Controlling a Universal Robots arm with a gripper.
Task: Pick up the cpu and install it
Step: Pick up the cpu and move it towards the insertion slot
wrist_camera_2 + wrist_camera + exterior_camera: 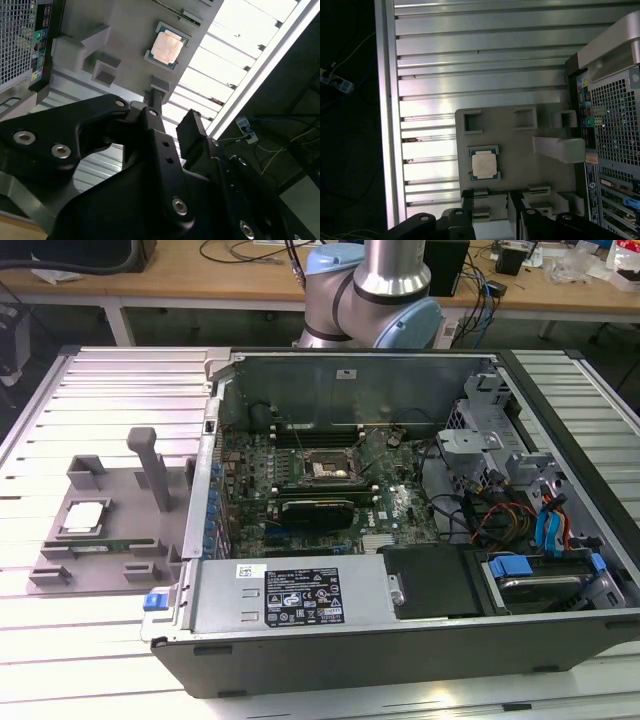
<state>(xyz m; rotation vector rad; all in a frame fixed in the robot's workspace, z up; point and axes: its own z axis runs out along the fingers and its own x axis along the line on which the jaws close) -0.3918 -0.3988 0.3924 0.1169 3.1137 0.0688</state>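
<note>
The cpu (83,517), a flat square chip with a silvery top, lies in a shallow seat on the grey holder block (110,570), which sits at the exterior view's left beside the open computer case. Both wrist views look down on the cpu (167,47) (485,164) from well above. My gripper (490,207) (172,117) hangs over the holder block, high above the chip and roughly straight over it. Its black fingers (467,202) stand open with nothing between them. The black socket frame (325,466) sits on the motherboard inside the case.
A long green memory stick (95,544) lies on the holder block next to the cpu, and a grey post (152,468) rises from the block. The case (560,640) holds cables, a power supply and drive bays. Everything rests on a ribbed metal table (100,390).
</note>
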